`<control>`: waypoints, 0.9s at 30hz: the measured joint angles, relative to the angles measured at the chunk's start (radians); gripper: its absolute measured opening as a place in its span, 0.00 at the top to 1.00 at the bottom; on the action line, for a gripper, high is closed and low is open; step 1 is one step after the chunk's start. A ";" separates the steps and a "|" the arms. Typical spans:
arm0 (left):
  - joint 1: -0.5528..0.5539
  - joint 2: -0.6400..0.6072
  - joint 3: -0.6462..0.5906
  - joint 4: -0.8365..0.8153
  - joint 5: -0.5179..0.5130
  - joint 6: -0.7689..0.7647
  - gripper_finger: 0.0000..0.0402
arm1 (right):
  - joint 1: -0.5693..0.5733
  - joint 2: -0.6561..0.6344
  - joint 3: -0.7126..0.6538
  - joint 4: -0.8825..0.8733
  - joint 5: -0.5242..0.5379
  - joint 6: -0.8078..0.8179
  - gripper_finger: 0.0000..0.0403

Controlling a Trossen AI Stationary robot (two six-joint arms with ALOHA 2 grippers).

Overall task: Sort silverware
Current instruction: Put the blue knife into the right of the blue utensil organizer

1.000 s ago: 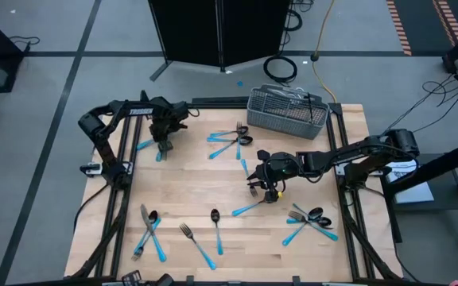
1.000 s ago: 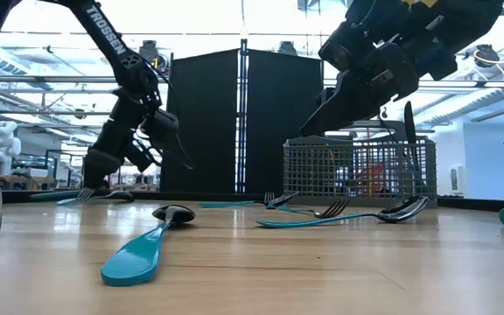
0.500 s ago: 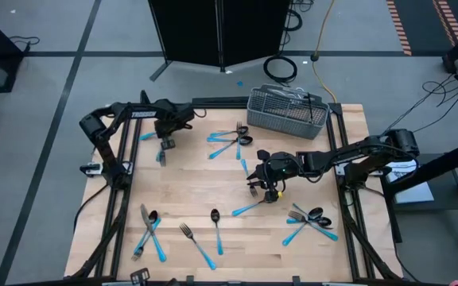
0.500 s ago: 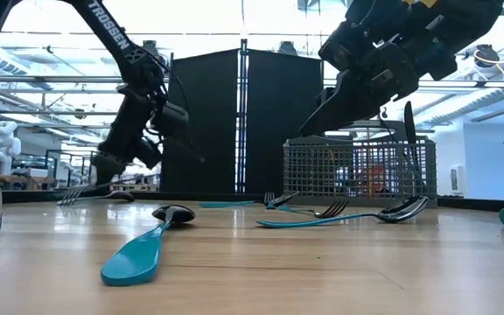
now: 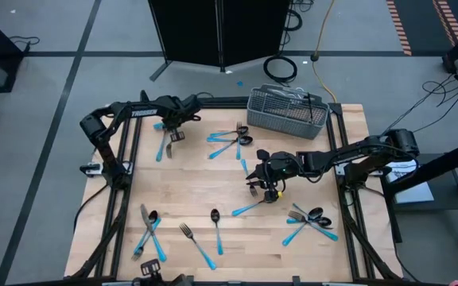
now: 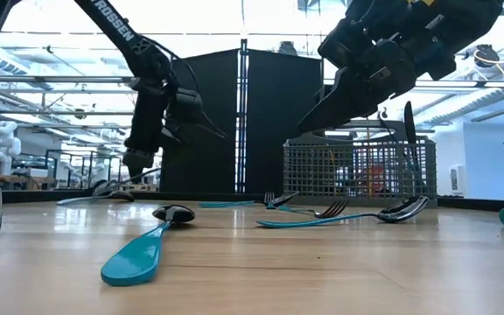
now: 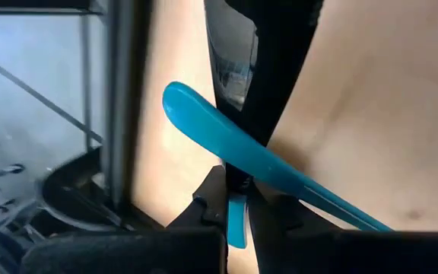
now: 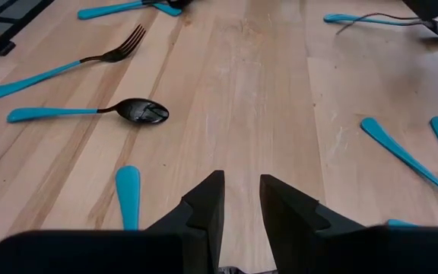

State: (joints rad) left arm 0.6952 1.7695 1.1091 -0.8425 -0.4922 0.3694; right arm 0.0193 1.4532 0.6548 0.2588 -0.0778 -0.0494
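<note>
The silverware, dark heads on light-blue handles, lies in groups on the wooden table: far middle, near left, near right. My left gripper hangs over the far left corner, shut on one blue-handled piece; its head shows just nearer than the gripper. Another piece lies flat just nearer than it. My right gripper hovers open over the table's middle with nothing between its fingers. A piece lies just nearer than it. My left gripper pinches a light-blue handle between its two shut fingers, coming from above and pointing down. The handle lies across the fingers, its rounded free end sticking out to one side. In the low view the fingers stand above the table surface.
A grey wire-mesh basket stands at the far edge, right of middle, with dark pieces upright in it. A single spoon and fork lie near the near edge. Black rails frame the table's left and right sides.
My left gripper has risen and moved toward the far edge and somewhat right, staying shut and carrying its blue-handled piece up off the table. The piece lying beside it now shows in full. My right arm has kept still.
</note>
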 joint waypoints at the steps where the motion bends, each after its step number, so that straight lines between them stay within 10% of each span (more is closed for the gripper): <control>1: 0.000 0.000 0.000 0.015 -0.010 0.008 0.94 | 0.000 0.000 0.000 0.000 0.000 0.000 0.80; 15: -0.102 -0.001 -0.004 0.068 -0.150 0.058 0.94 | 0.000 0.000 0.000 -0.001 0.002 0.000 0.80; 27: -0.163 -0.002 -0.004 0.066 -0.586 0.142 0.94 | 0.000 0.000 0.000 -0.002 0.004 -0.006 0.80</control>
State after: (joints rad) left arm 0.5325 1.7679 1.1049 -0.7765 -1.0778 0.5118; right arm 0.0189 1.4532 0.6548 0.2573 -0.0734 -0.0559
